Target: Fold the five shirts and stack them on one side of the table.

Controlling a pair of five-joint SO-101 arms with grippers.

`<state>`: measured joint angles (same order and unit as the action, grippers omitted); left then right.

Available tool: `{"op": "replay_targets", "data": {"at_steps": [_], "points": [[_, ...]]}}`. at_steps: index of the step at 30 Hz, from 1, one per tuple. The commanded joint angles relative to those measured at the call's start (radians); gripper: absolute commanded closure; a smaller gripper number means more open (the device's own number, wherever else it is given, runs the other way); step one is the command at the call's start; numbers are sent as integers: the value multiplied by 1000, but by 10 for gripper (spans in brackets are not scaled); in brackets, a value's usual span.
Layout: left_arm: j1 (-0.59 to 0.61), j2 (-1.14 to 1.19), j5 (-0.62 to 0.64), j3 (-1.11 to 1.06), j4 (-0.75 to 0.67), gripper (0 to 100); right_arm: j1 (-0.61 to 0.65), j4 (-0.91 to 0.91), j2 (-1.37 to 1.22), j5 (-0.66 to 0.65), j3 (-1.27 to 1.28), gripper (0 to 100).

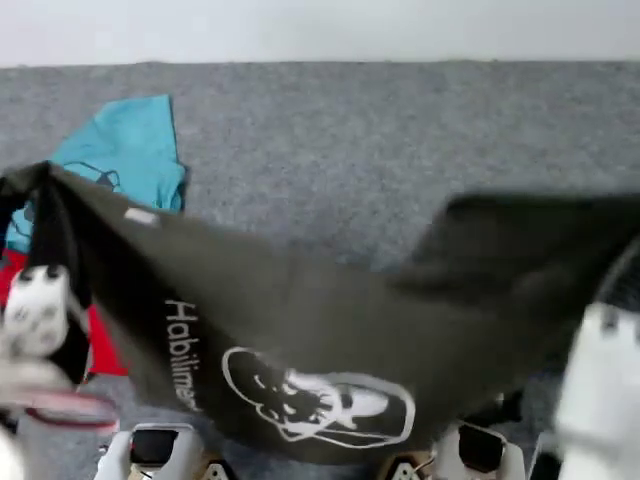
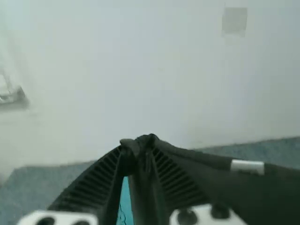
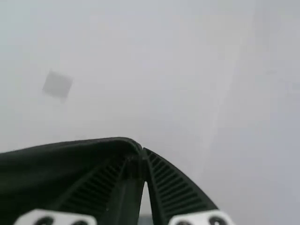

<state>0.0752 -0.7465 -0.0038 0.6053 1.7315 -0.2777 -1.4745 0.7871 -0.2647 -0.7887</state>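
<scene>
A black shirt (image 1: 330,350) with a white print hangs stretched in the air above the grey table (image 1: 400,130), its front facing the high camera. My left gripper (image 2: 140,142) is shut on one upper corner of the black shirt (image 2: 211,178), at the left in the high view. My right gripper (image 3: 139,153) is shut on the other upper corner of the shirt (image 3: 56,164), toward the right edge of the high view. A teal shirt (image 1: 125,150) lies flat at the table's back left. A red shirt (image 1: 100,340) lies just in front of it, mostly hidden by the left arm (image 1: 35,310).
A white wall (image 1: 320,30) runs along the table's far edge. The arm bases (image 1: 160,450) sit at the near edge under the hanging shirt. The grey surface at the back middle and right is bare.
</scene>
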Motion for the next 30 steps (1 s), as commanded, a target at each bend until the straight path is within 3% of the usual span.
{"op": "replay_targets", "data": {"at_steps": [1, 5, 9, 17, 25, 30], "points": [[8, 2, -6, -142, -80, 988, -5, -15, -117, 9, 0, 988], [8, 3, -6, -344, -256, 988, 10, 12, -265, 11, 0, 988], [9, 61, -11, -492, -413, 988, 110, 56, -449, 3, 0, 988], [34, 493, -9, -504, -746, 988, 191, 309, -814, 3, -5, 988], [35, 789, -12, -360, -784, 988, 262, 453, -1033, -25, -6, 988], [35, 887, -14, -308, -735, 988, 272, 406, -1099, -52, -6, 988]]}}
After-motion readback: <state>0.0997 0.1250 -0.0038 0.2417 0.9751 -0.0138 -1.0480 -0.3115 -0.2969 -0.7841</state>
